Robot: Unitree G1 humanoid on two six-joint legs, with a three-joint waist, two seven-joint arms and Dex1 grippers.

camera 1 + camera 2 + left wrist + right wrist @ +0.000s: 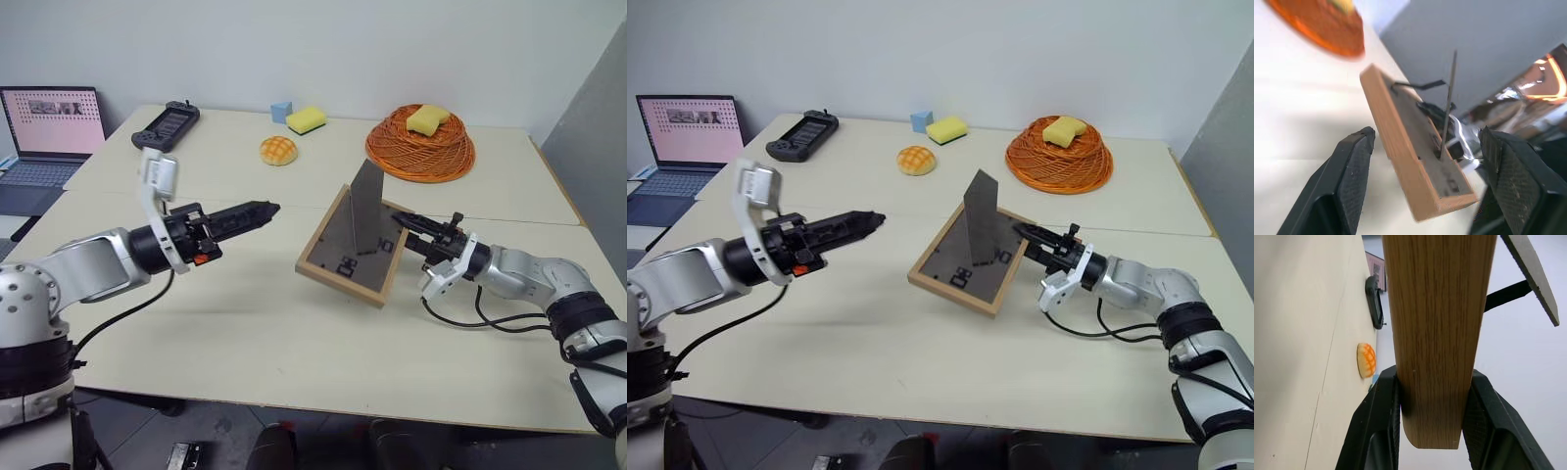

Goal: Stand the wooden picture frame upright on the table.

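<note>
The wooden picture frame (351,247) tilts back-side up, its stand raised, clear of the table (245,323), the far edge pinched in the right gripper (404,224). The left gripper (266,209), fingers spread and empty, hovers beside it. Beyond the right gripper, an orange woven basket (421,147) holds a yellow sponge (428,118).

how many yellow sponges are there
2: one sponge on the table beside the blue cube, one sponge on the orange basket.

- The picture frame (351,257) is held above mid-worktop (245,333), between the left pincer (263,209) and right pincer (404,221).
- Behind it: a basket (421,147), right; a bun (278,150), left.
</note>
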